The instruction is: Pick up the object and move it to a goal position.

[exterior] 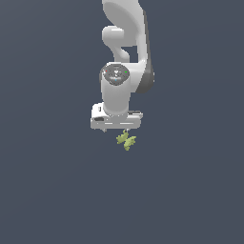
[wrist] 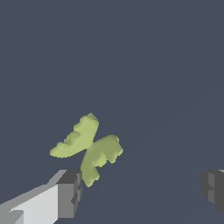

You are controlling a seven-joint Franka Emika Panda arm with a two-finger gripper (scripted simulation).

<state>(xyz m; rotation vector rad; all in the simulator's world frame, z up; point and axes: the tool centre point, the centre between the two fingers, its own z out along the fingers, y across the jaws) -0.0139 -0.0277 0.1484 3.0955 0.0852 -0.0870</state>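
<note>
In the wrist view, the end effector (wrist: 141, 188) stood open, its dark fingertips (wrist: 69, 192) wide apart. The yellow-green object (wrist: 89, 146) lay on the dark counter (wrist: 153, 65), just beside one fingertip, not clearly between the two and not gripped.

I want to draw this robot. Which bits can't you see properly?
- Exterior view: the arm is cut off by the top edge, and the gripper body hides its own jaws.
- Wrist view: both jaws are cut off by picture edges.
- Neither view shows whether the yellow-green thing is touching a jaw.
</note>
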